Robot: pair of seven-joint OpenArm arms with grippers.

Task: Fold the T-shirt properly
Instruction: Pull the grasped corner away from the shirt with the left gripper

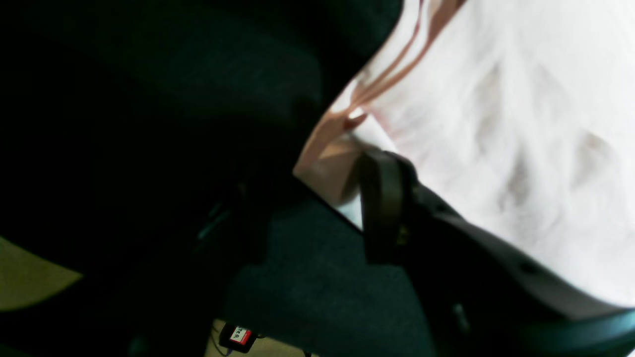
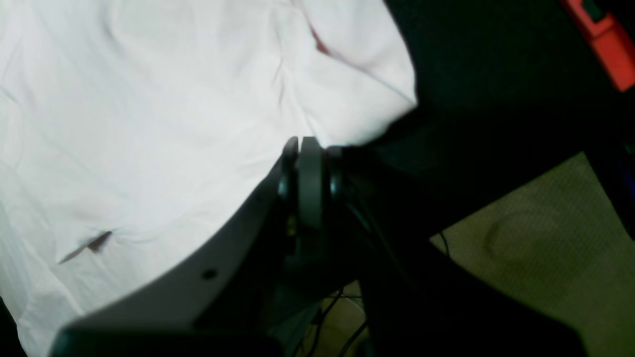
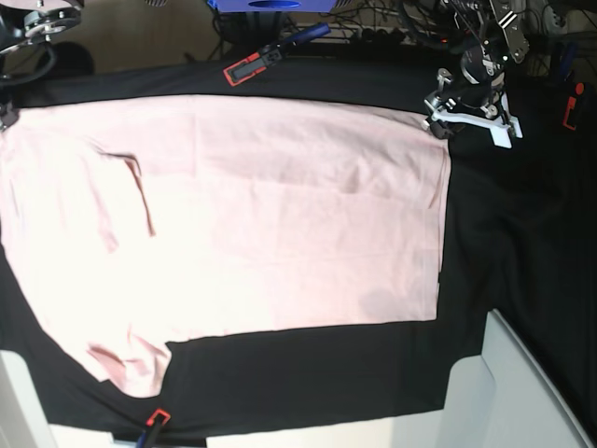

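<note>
The pale pink T-shirt (image 3: 280, 224) lies spread flat on the black table cloth (image 3: 504, 233), plain side up. My left gripper (image 3: 438, 119) is at the shirt's far right corner. In the left wrist view the gripper (image 1: 317, 173) looks open, with the creased corner of the shirt (image 1: 496, 124) lying between its dark fingers (image 1: 382, 208); the picture is blurred. My right gripper (image 3: 7, 114) is at the shirt's far left corner, half out of view. In the right wrist view the gripper (image 2: 310, 144) is shut, its tip on the edge of the shirt (image 2: 149, 124).
Red and black clamps hold the cloth at the back (image 3: 244, 70), at the right (image 3: 569, 107) and at the front left (image 3: 154, 420). Cables and a blue object (image 3: 270, 5) lie behind the table. The white table edge (image 3: 522, 392) shows at the front right.
</note>
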